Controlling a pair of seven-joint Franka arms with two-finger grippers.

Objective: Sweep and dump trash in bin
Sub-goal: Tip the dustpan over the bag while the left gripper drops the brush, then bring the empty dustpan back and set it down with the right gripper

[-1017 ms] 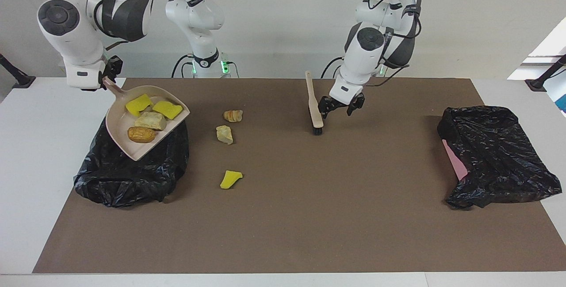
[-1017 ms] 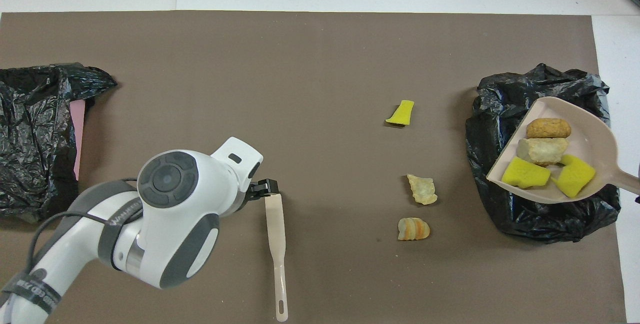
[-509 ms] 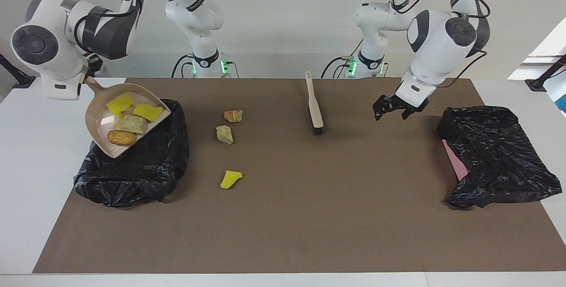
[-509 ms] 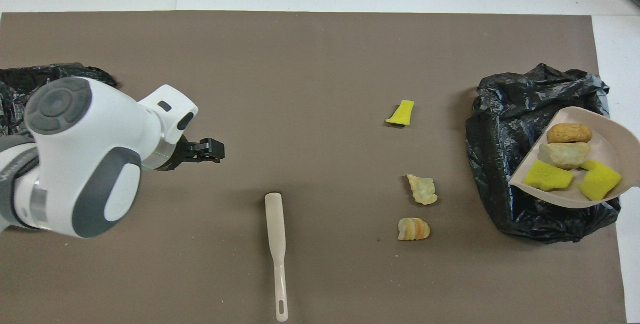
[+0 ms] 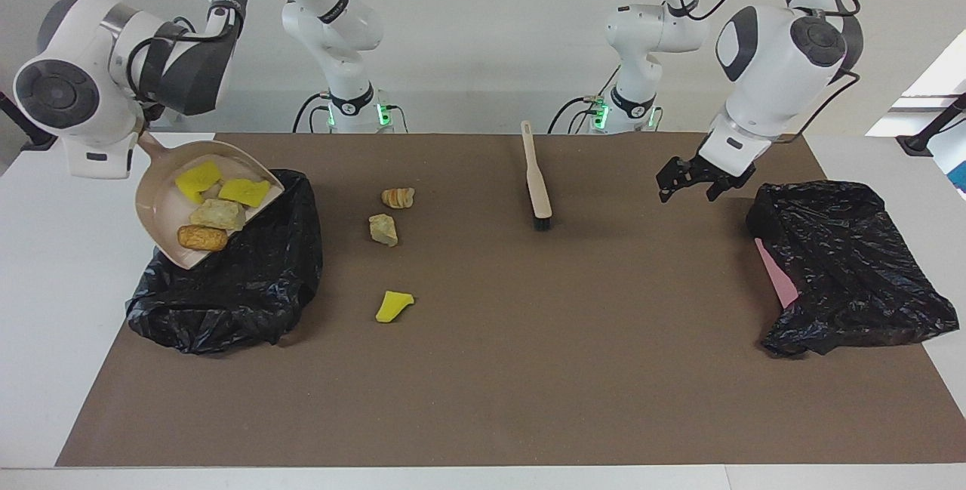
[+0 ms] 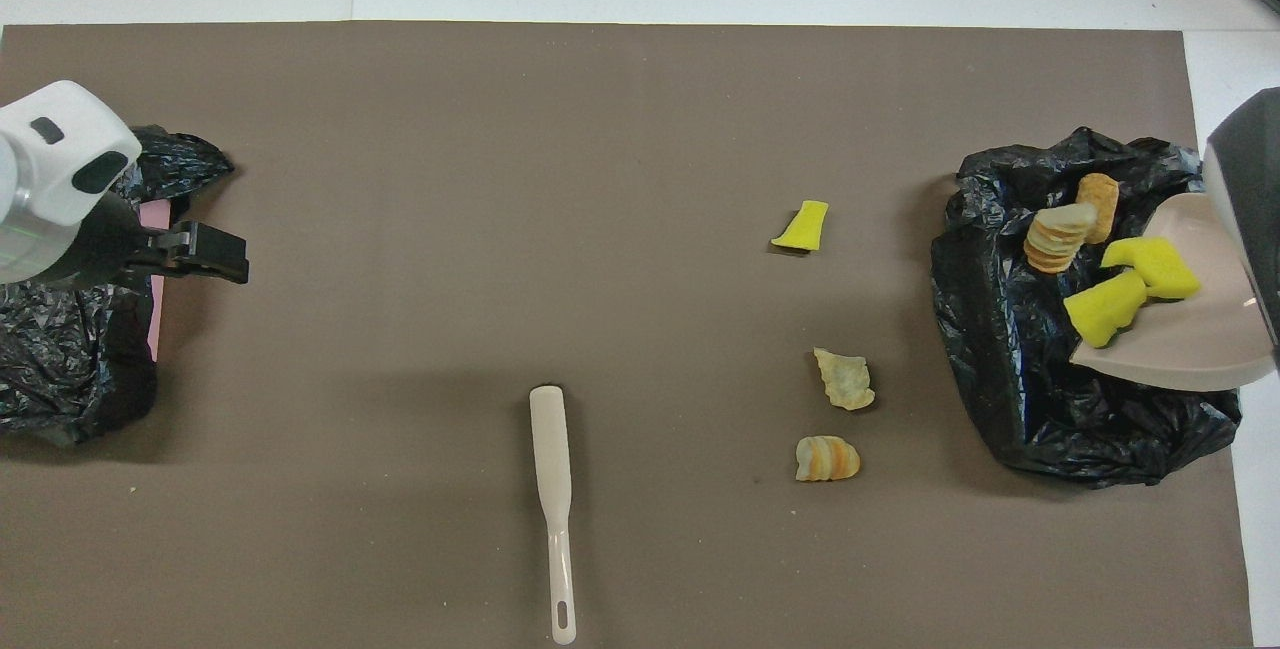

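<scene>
- Right gripper: clamped on handle of tilted dustpan over black bag; four trash lumps light, loose, prone to sliding.
- Three lumps on mat: better swept than pinched.
- Brush: stiff; handle offers grip.
- Left gripper: fingers spread, empty, beside second bag.

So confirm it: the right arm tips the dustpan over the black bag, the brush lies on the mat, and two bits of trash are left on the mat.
Wrong count: three bits lie on the mat, as the facing view shows. The rest stands.
</scene>
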